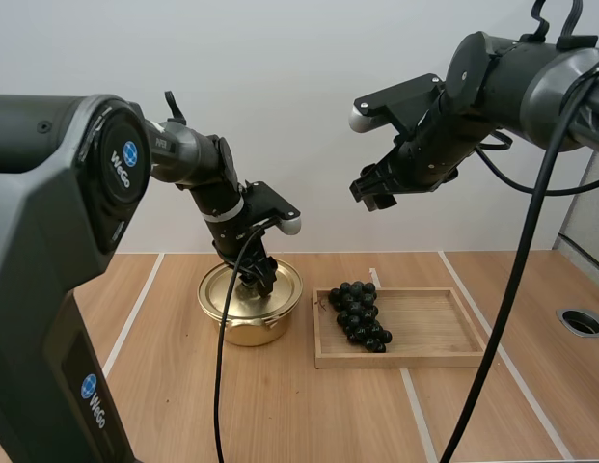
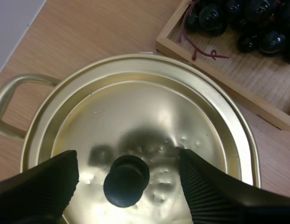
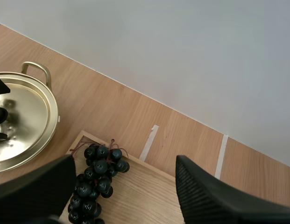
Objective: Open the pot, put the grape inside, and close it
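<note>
While my left gripper (image 2: 127, 161) stands spread on either side of the knob (image 2: 126, 181), its 2 fingers clear of it, the lid (image 2: 149, 107) sits on the pot (image 1: 249, 333). Closing off-centre could squeeze the knob out sideways or drag the pot. My right gripper (image 3: 122, 168) hangs spread and empty, high above the grapes (image 1: 357, 314) in the wooden tray (image 1: 439, 333).

Knob (image 2: 126, 181) on the lid (image 2: 135, 112) sits between the left gripper's (image 1: 258, 278) 2 spread fingers, with gaps either side. Pot (image 1: 243, 333) is just beside the tray (image 1: 429, 333), so it's a tight squeeze there. Open air over the grapes (image 1: 359, 316), right up to the right gripper (image 1: 374, 191).
</note>
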{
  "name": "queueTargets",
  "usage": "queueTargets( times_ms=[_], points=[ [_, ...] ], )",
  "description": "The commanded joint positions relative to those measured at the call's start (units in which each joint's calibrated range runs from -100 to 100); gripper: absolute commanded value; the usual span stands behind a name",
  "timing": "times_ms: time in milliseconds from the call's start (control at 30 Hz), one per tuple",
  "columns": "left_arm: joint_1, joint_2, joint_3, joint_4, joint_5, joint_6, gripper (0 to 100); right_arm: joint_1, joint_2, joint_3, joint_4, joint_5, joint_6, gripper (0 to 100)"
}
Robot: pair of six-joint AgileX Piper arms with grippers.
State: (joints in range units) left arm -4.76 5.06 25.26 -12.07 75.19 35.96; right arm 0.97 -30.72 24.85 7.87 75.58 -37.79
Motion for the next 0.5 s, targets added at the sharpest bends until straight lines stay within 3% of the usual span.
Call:
queueTargets(
  times_ms=[0, 200, 233, 467],
  points=[
    [-0.17, 0.0, -0.3, -1.0, 1.0, -0.5, 96, 0.0, -0.3, -0.5, 0.2, -0.8, 0.2, 100],
    [-0.17, 0.0, -0.3, -1.0, 2.2, -1.7, 7, 0.0, -0.3, -0.5, 0.0, -0.8, 0.2, 100],
    [-0.17, 0.0, -0.3, -0.8, 2.2, -1.9, 0, 0.0, -0.3, -0.5, 0.0, -0.8, 0.2, 100],
    [-0.17, -1.0, -0.3, -0.8, 2.4, -2.8, 0, 0.0, 0.8, -0.5, 0.0, -0.2, 1.7, 100]
  ],
)
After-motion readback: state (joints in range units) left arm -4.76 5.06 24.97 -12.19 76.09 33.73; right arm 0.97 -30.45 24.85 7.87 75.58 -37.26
